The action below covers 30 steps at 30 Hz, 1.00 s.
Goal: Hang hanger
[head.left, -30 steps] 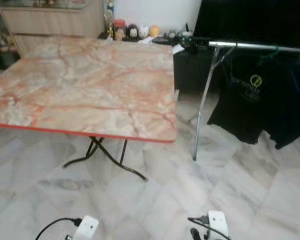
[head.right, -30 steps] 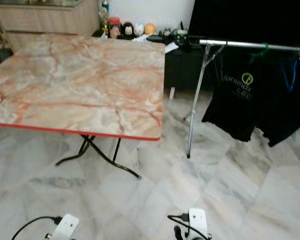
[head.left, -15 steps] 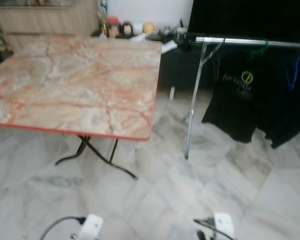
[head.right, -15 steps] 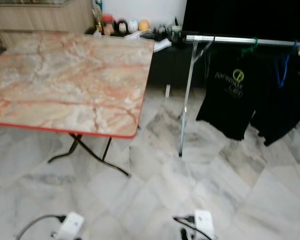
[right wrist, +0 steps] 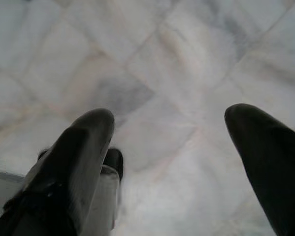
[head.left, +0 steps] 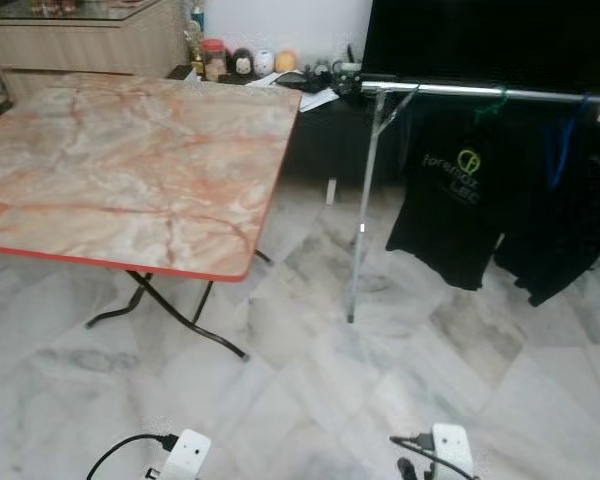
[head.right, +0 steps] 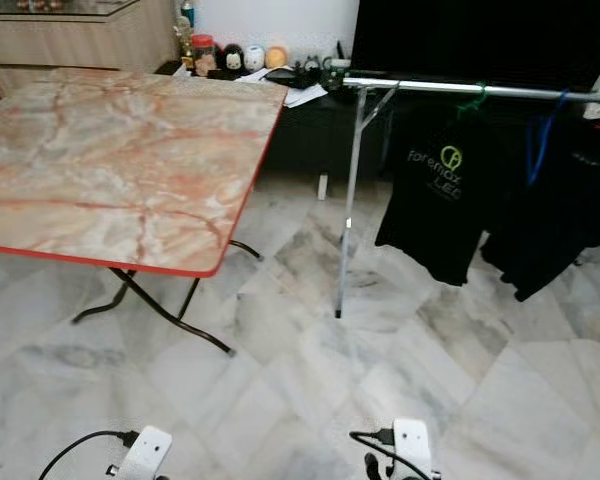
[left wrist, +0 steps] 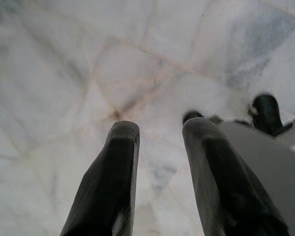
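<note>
While both arms hang low over the floor (head.left: 310, 390), neither holds anything: left gripper (left wrist: 160, 135) has fingers parted a little, right gripper (right wrist: 169, 123) is spread wide. The rail (head.left: 480, 92) runs crosswise, ahead and above, toward the right gripper's side, so the right arm is nearer. Shirts (head.left: 460, 200) hang there; can't see a loose hanger.
</note>
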Available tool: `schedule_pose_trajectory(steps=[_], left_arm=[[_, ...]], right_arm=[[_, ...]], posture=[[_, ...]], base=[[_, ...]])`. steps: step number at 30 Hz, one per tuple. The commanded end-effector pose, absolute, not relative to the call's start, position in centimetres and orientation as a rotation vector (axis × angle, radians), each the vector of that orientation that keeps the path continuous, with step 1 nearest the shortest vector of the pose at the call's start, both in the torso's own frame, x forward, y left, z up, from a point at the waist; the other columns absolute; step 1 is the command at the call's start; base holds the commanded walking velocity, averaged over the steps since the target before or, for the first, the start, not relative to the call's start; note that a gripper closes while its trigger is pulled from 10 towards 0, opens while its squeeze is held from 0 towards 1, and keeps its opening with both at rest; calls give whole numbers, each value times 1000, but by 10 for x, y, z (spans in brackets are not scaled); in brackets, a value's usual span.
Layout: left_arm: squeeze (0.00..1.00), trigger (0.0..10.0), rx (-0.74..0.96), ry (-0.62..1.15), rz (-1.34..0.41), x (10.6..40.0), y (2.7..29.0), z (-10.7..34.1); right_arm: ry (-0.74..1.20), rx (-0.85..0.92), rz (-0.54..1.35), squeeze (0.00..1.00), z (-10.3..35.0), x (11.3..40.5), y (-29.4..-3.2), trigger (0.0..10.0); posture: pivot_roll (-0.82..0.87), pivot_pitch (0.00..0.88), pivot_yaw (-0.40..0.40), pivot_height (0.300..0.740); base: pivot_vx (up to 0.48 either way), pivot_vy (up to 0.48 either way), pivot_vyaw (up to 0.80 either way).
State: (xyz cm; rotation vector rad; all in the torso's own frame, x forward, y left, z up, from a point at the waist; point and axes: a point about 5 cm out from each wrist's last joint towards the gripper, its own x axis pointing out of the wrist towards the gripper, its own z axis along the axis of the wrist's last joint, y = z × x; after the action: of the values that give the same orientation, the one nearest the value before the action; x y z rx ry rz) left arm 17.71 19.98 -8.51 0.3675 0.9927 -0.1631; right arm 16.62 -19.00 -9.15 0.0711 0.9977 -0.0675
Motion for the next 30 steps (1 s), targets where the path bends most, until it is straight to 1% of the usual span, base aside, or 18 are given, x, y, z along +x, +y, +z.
schedule_pose_trajectory(steps=[1,20,26,30], left_arm=[[0,10000,363,1000,-165,176,199,-86],[0,10000,366,1002,-170,175,199,-86],[0,10000,352,1012,-154,173,200,-87],[0,10000,337,1013,-144,172,200,-88]], right_arm=[[987,80,-71,0,-90,169,-190,10000],[988,74,-66,0,-91,168,-190,10000],[996,69,-69,0,-91,167,-190,10000],[1000,69,-78,0,-92,165,-190,10000]], posture=[[-2,0,-57,740],[-6,0,-60,740],[-7,0,-58,740],[-7,0,-56,740]], base=[[0,-304,0],[0,-313,0],[0,0,0],[0,0,-780]])
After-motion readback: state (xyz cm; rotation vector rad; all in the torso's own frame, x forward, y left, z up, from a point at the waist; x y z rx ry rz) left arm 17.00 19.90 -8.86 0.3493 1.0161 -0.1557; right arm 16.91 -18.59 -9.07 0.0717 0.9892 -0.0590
